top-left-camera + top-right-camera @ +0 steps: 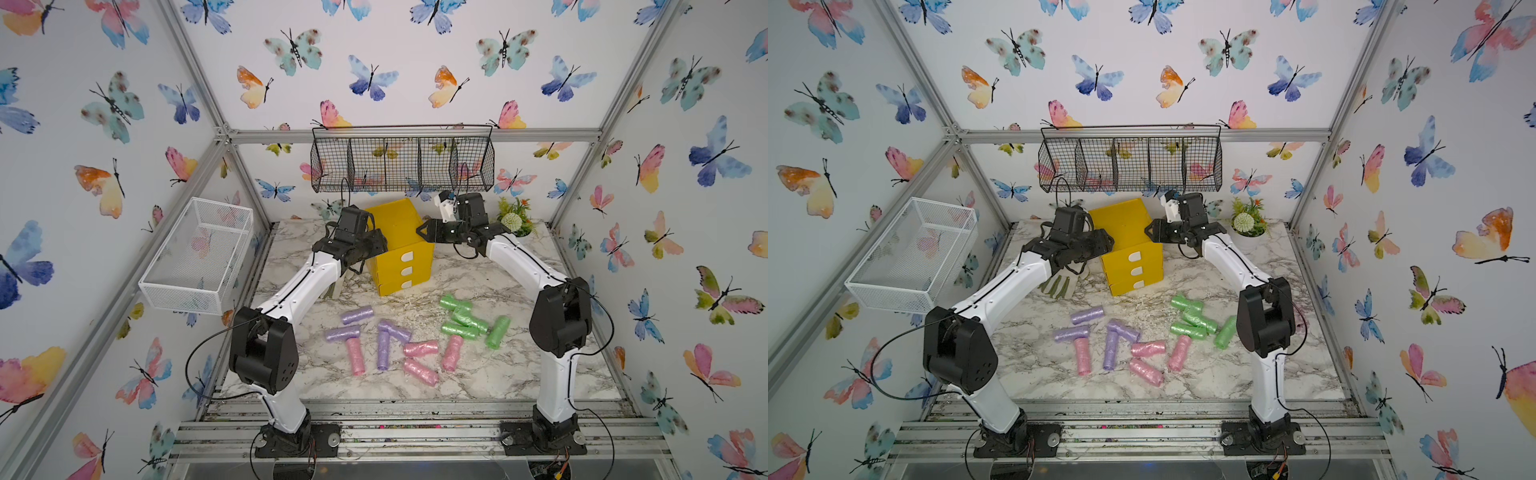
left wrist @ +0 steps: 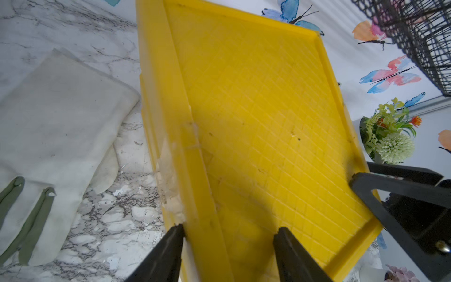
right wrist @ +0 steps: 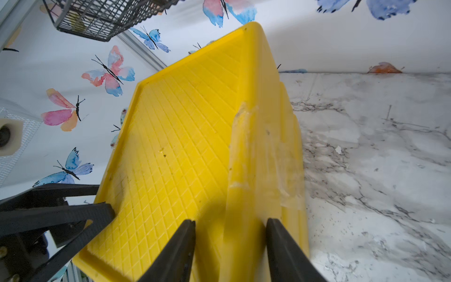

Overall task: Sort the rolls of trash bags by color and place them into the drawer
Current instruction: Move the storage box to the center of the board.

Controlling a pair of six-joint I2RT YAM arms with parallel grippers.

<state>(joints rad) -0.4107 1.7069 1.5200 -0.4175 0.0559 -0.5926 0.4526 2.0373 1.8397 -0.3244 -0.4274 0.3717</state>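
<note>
Marble-pattern table (image 1: 498,374) carries everything.

Black wire basket (image 1: 401,164) hangs on the back wall. White mesh basket (image 1: 195,253) is mounted on the left wall. Both sit above table level.

Yellow drawer unit (image 1: 395,224) stands at the back centre of the table. It has three drawers, white handles facing the front, all pushed in.

Left tool (image 2: 230,227): jaws partly open, straddling the unit's left top edge. One finger is on the side wall, the other on the ribbed top, so it grips that edge.

Right tool (image 3: 229,219): jaws somewhat narrower, clamped across the unit's right top edge with yellow plastic filling the gap.

Cream glove with green fingers (image 1: 1061,282) lies flat on the table, just left of the unit and under the left arm.

Small potted plant (image 1: 515,218) stands at the back right, near the right arm's wrist.

The rolls of trash bags are all loose on the table in front of the unit, none inside it:
- green rolls (image 1: 461,320) piled front-right, touching one another
- purple rolls (image 1: 356,315), four, left of centre
- pink rolls (image 1: 420,348), four, nearest the front edge and mixed in among the purple ones
</note>
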